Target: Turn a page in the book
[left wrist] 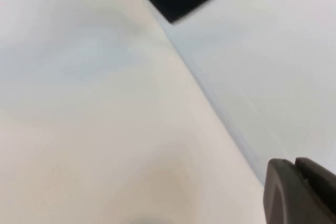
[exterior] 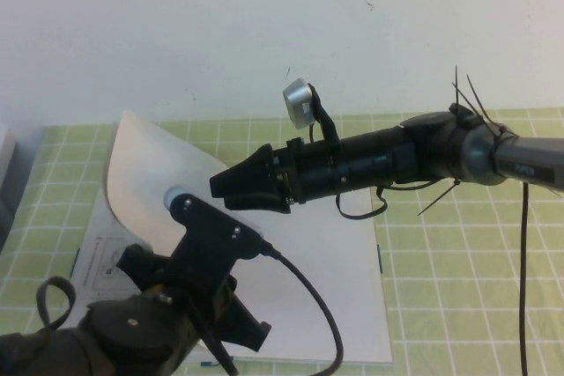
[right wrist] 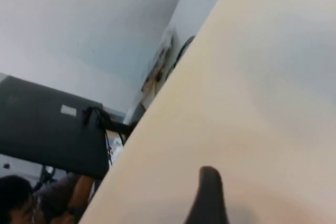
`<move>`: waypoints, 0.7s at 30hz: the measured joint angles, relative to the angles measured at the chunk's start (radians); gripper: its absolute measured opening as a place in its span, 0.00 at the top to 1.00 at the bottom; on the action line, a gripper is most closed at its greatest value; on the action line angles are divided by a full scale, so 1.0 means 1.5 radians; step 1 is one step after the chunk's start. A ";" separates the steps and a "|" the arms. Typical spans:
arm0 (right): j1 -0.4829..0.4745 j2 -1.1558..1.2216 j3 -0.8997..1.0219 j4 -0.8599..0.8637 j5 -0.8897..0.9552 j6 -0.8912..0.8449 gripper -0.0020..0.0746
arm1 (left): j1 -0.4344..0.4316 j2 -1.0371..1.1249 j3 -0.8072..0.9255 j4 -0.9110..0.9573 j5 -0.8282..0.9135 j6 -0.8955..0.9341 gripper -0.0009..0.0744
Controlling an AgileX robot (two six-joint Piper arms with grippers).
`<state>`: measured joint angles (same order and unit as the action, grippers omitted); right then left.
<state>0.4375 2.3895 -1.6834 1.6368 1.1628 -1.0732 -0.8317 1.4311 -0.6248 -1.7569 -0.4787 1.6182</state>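
White paper dominates the scene: the book (exterior: 335, 305) lies open on the green-checked table (exterior: 458, 244), and the page (exterior: 150, 173) is lifted into a curved sheet standing up from the book's left half, toward 10 o'clock in the high view. Part of a printed figure is seen on the flat leaf beneath it at 8 o'clock.

The right hand (exterior: 220, 189) is reached in from 3 o'clock, its tip against or just beside the raised page near the book's middle. Its fingers are spread wide and nothing is seen gripped between them; 1 dark fingertip (right wrist: 207, 195) shows close against the paper in the right wrist view. The left hand (exterior: 242, 328) is held low at 6 o'clock over the book's near edge, close under the curled sheet; whether it is released or clenched cannot be told.

The step in hand is judged to be mid-turn, the page raised but not yet laid over. The next move would call for the sheet to be carried across the spine toward 9 o'clock and pressed flat without creasing.
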 joint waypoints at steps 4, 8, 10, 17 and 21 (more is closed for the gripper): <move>-0.003 -0.015 -0.026 -0.055 0.001 0.016 0.29 | 0.000 -0.040 0.000 0.000 -0.039 -0.002 0.99; -0.016 -0.043 -0.076 -0.156 0.006 0.063 0.36 | 0.000 -0.082 0.000 -0.003 -0.059 -0.027 0.99; -0.027 -0.058 -0.105 -0.207 0.009 0.092 0.43 | 0.000 -0.100 0.000 -0.003 -0.054 -0.043 0.99; -0.064 -0.088 -0.217 -0.327 0.024 0.163 0.82 | 0.000 -0.135 0.000 -0.003 0.041 -0.077 0.99; -0.069 -0.109 -0.281 -0.464 0.030 0.218 0.94 | 0.000 -0.151 0.000 -0.003 0.110 -0.123 0.99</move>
<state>0.3345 2.2256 -2.1052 0.9408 1.2077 -0.7467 -0.8317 1.2043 -0.6248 -1.7614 -0.3131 1.4339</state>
